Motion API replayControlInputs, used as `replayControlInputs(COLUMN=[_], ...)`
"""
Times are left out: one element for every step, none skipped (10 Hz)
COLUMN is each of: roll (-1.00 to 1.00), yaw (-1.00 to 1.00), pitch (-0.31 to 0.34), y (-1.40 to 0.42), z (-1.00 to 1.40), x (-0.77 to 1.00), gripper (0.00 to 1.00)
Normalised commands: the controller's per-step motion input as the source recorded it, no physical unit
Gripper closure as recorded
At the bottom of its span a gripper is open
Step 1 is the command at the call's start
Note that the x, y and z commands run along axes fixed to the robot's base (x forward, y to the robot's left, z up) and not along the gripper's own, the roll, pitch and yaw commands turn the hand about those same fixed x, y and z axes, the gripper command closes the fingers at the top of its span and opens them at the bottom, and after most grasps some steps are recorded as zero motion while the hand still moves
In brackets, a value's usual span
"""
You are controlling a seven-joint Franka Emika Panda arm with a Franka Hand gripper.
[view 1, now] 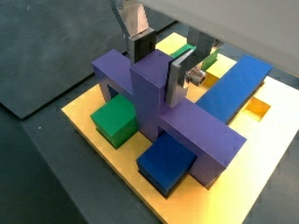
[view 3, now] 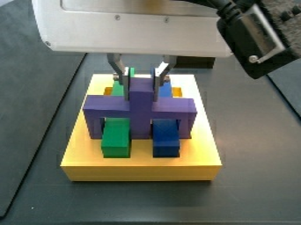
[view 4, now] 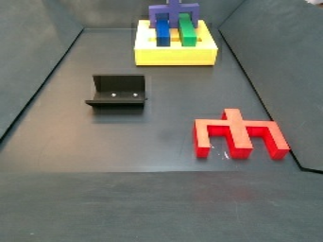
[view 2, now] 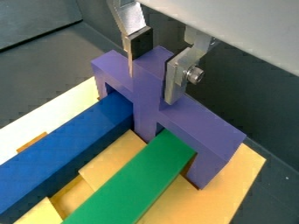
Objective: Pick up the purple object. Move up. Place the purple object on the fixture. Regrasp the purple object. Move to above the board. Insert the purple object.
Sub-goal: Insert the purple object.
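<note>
The purple object (view 3: 140,109) sits on the yellow board (view 3: 141,163), its prongs straddling the green bar (view 3: 115,134) and the blue bar (view 3: 166,137). It also shows in both wrist views (view 1: 163,114) (view 2: 152,96) and far back in a side view (view 4: 169,13). My gripper (view 3: 141,83) hangs over the board, its fingers (view 1: 180,77) (view 2: 176,77) on either side of the piece's upright middle stem, closed against it. The black fixture (view 4: 117,91) stands empty on the floor, apart from the board (view 4: 176,55).
A red comb-shaped block (view 4: 240,135) lies on the dark floor at the near right in a side view. The board's yellow slots (view 1: 257,108) show beside the bars. The floor's raised edges run along both sides.
</note>
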Motion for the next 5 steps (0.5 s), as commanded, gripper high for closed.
replayControlInputs(roll=[0.00,0.00,0.00,-0.03,-0.14], yaw=[0.23,0.23,0.17,0.06,0.08], pitch=[0.054,0.059,0.020,-0.091,-0.270], y=[-0.14,-0.13,-0.03,0.03,0.06], z=[-0.23,-0.22,-0.26,-0.29,-0.56], x=[0.29,0.29,0.18,-0.12,-0.43], gripper=[1.00,1.00,1.00,1.00,1.00])
